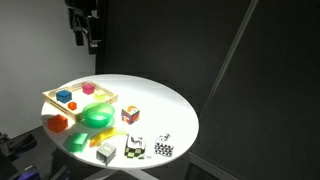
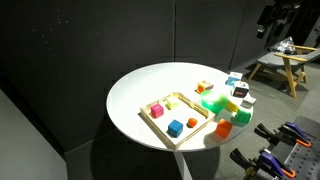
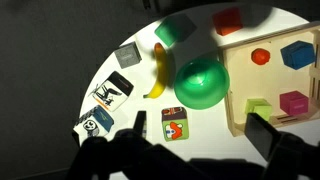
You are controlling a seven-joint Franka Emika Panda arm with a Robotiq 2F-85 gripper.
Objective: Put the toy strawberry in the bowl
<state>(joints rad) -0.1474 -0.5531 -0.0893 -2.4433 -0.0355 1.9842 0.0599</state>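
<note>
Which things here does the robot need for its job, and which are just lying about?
Needed: small red rounded toy strawberry, sitting in the tray; round translucent-green plastic bowl; the open gripper.

Lying about: yellow toy banana, shallow wooden tray, red block, blue block, black-and-white patterned cube.

I'm looking at a round white table that carries a wooden tray near its edge, a bowl just beside the tray, a banana against the bowl, an orange block, a grey cube and patterned cubes.
</note>
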